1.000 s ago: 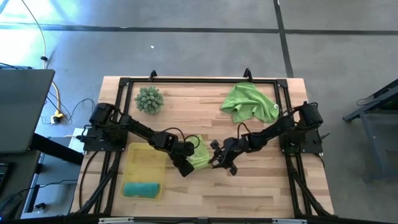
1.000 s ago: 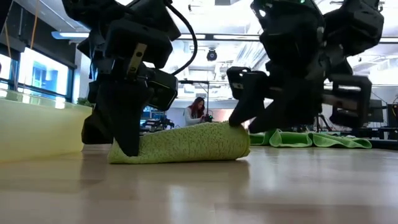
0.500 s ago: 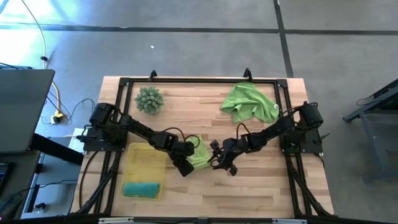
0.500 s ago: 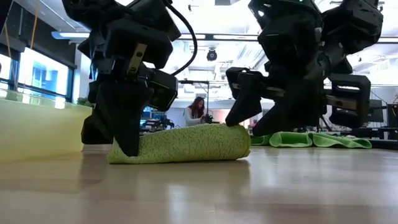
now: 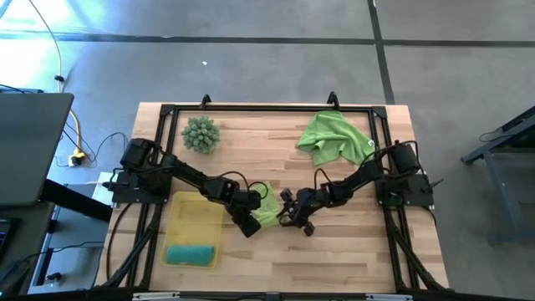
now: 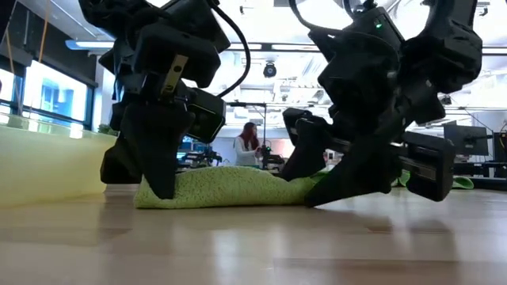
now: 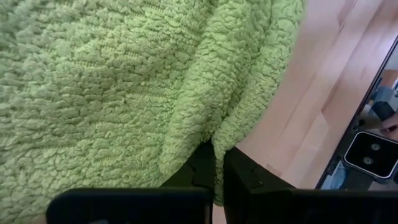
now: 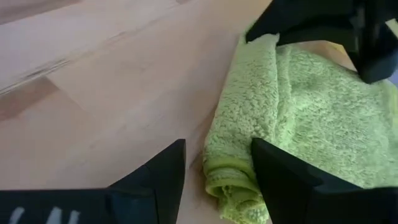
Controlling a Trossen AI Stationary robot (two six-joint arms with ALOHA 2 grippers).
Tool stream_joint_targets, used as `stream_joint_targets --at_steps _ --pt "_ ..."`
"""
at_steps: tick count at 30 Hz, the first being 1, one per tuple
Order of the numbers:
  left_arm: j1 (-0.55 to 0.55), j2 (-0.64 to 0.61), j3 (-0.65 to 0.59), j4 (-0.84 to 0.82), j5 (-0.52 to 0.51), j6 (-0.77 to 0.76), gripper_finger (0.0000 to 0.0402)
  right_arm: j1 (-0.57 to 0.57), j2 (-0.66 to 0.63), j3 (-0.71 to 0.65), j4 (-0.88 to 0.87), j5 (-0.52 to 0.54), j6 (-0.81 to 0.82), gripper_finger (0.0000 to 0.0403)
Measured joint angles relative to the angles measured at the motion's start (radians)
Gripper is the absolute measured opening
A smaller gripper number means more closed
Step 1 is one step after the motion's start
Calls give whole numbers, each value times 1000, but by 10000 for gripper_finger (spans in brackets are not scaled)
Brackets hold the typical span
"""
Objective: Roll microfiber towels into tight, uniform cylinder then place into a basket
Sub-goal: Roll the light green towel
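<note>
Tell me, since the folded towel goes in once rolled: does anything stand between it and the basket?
Only the left gripper, shut on the folded towel at its basket-side end; the basket lies just beyond.

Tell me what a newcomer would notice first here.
Mid-table, both grippers meet at a folded lime green towel: the left gripper shut on its end, the right gripper open at the other. A teal towel lies in the yellow basket; another lime towel sits crumpled at the far right.
</note>
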State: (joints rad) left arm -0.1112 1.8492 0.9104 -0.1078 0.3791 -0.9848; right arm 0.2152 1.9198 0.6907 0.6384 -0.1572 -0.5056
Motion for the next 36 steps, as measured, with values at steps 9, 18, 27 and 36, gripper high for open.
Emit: stream_joint_targets --at_steps 9,18,27,36 --pt "0 1 0 -1 43 0 0 -43 16 3 18 18 -14 177" --pt "-1 2 29 -2 62 16 19 -56 60 6 32 2 70 137" --pt "13 0 29 -24 68 79 69 -57 54 7 -20 -21 145 9" --pt "35 -59 30 -181 16 359 111 -135 40 11 -129 -213 490 5"
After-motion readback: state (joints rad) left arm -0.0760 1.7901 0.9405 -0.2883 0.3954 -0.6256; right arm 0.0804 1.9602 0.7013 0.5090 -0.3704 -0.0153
